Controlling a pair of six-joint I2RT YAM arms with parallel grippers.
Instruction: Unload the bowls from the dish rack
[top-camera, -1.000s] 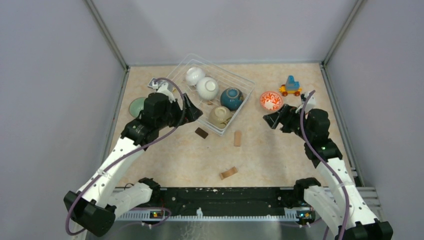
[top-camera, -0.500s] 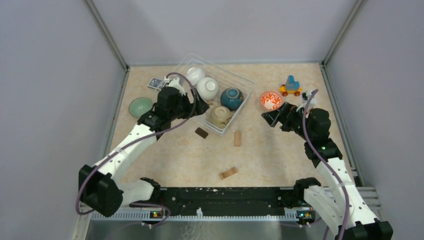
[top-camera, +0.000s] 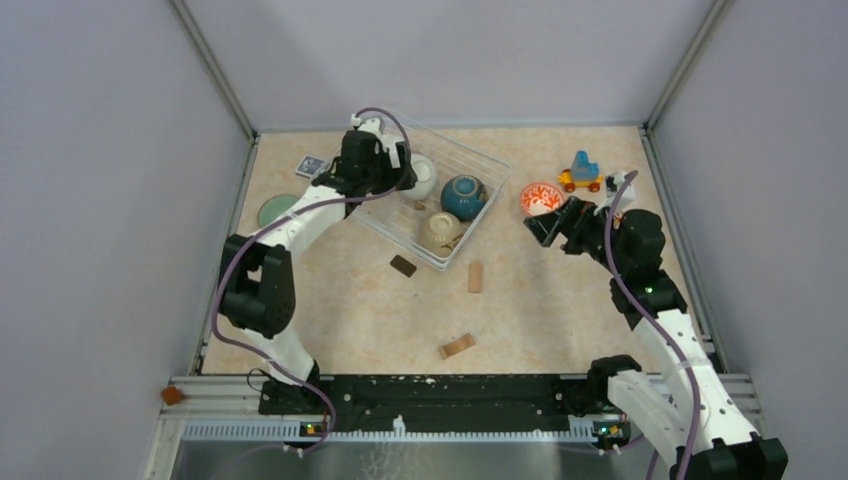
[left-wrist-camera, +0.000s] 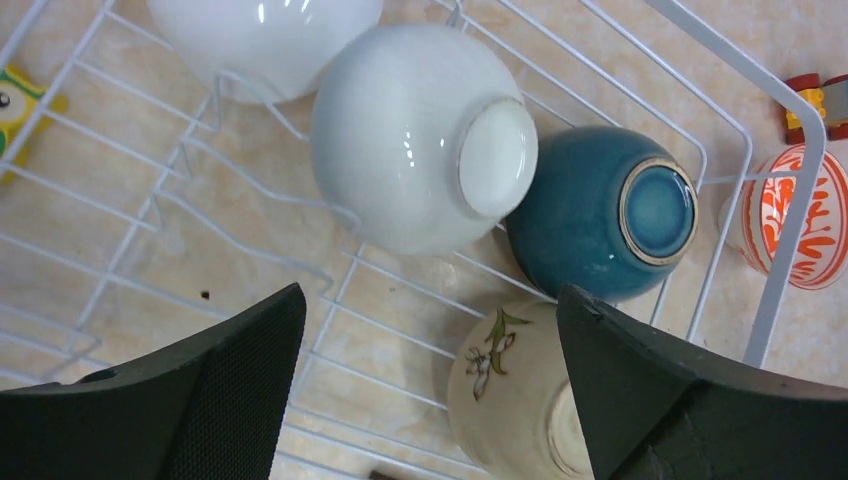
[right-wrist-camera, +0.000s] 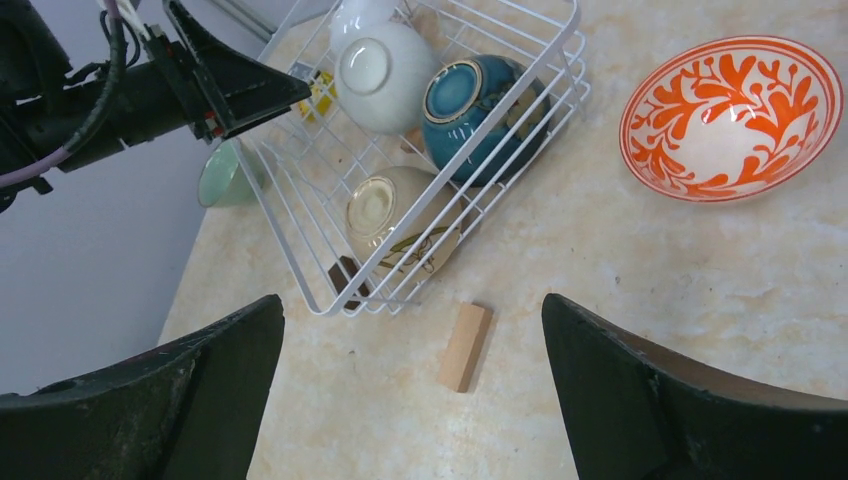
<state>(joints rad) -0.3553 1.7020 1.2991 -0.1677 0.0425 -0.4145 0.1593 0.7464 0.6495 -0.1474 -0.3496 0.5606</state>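
Observation:
The white wire dish rack (top-camera: 480, 152) holds two white bowls, a dark teal one and a beige one, all upside down. The left wrist view shows a white bowl (left-wrist-camera: 420, 135), the second white one (left-wrist-camera: 265, 40), the teal one (left-wrist-camera: 600, 215) and the beige flowered one (left-wrist-camera: 510, 400). My left gripper (top-camera: 398, 174) hangs open and empty over the rack's back part (left-wrist-camera: 430, 295). The orange-patterned bowl (top-camera: 541, 197) sits upright on the table right of the rack. The pale green bowl (top-camera: 272, 209) sits left of it. My right gripper (top-camera: 548, 226) is open and empty just near the orange bowl (right-wrist-camera: 730, 115).
A light wooden block (top-camera: 475, 277) lies near the rack's front corner, a dark block (top-camera: 403, 265) beside it, and another wooden piece (top-camera: 456, 346) nearer the arm bases. A toy train (top-camera: 580, 172) stands at the back right. A small card (top-camera: 310, 165) lies at the back left.
My left arm has swung from the rack's near-left side up over its back part, partly covering the green bowl. My right gripper has edged slightly toward the orange bowl.

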